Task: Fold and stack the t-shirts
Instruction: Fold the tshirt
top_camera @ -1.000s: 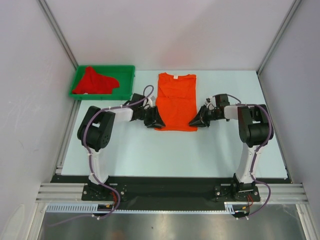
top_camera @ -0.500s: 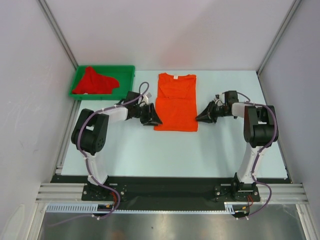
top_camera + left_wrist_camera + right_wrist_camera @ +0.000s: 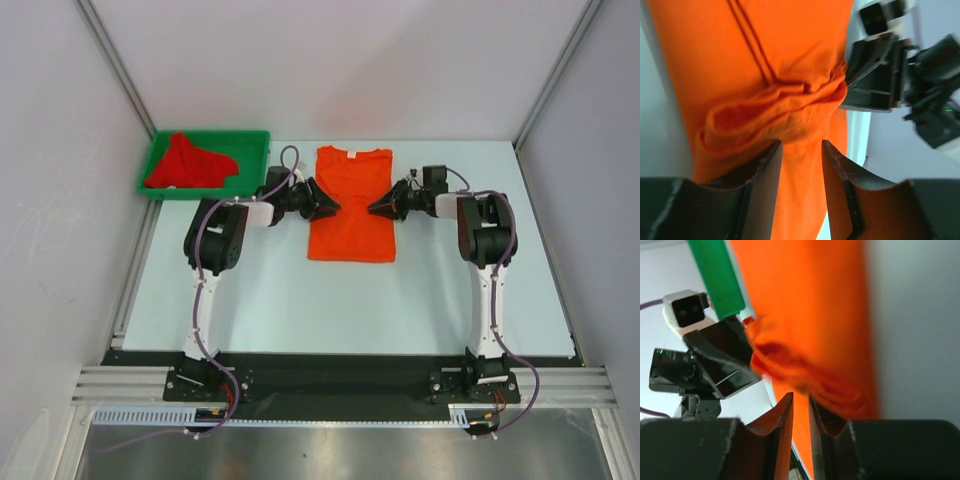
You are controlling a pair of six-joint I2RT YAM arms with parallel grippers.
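Orange tee (image 3: 350, 235) is lying flat mid-table (image 3: 300, 300), collar toward the far side and hem toward the arm bases. Its waist is pulling in where the two grippers are meeting it from either side. A bunched ridge of cloth is running across between them.

Hidden or unclear:
- Left gripper (image 3: 328, 206) is sitting over the tee's left edge and covering the cloth under its tips. In its wrist view the jaws are standing narrow with orange cloth filling the gap. Whether they are pinching that cloth or only resting over it, I cannot tell. The lower part of the fingers (image 3: 762, 190) is running out of frame.
- Right gripper (image 3: 376, 209) is sitting on the tee's right edge. Its wrist view is smeared and soft, so nothing there is reading sharply. The jaws are drawn to a slit with a thin strip of orange in it, but it is not gripping the cloth.
- Red tee (image 3: 185, 165) is lying crumpled in the green tray (image 3: 210, 134) at the far left, well apart from the orange tee. Its sleeves and collar are getting lost in the heap.

Labels and writing:
- A small white label (image 3: 352, 153) is showing at the orange tee's collar, too small to read.
- No other lettering is coming through in any view.
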